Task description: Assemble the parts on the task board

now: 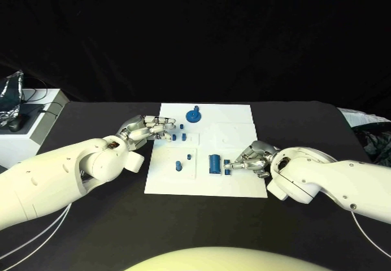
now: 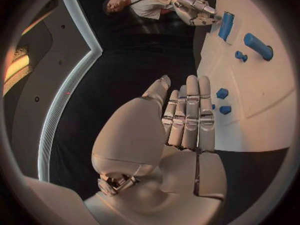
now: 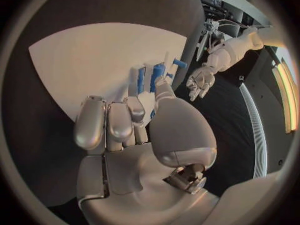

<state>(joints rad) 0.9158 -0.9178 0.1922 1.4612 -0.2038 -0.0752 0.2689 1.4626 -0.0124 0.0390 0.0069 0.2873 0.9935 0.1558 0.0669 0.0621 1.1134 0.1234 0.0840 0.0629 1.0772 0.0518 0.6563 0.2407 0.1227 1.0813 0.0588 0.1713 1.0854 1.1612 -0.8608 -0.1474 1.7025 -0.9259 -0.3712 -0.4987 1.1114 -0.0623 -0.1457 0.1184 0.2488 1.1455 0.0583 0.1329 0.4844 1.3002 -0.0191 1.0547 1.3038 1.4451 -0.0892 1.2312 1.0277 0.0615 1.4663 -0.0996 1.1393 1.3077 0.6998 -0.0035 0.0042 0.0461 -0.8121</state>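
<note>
1. The left hand is hovering at the task board's left edge, its fingers lying straight and together, holding nothing.
2. Blue parts are lying across the board: a round piece at its far end, a small peg left of centre, a long block at centre.
3. The right hand is reaching just right of that block; I cannot tell whether it is gripping anything.
4. Judging by this, a part is being picked next to the block, which is crowding the approach.

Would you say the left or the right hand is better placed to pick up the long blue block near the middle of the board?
Probably the right hand: its fingertips sit right beside the long blue block. The left hand hovers at the task board's far left edge, farther from it.
</note>
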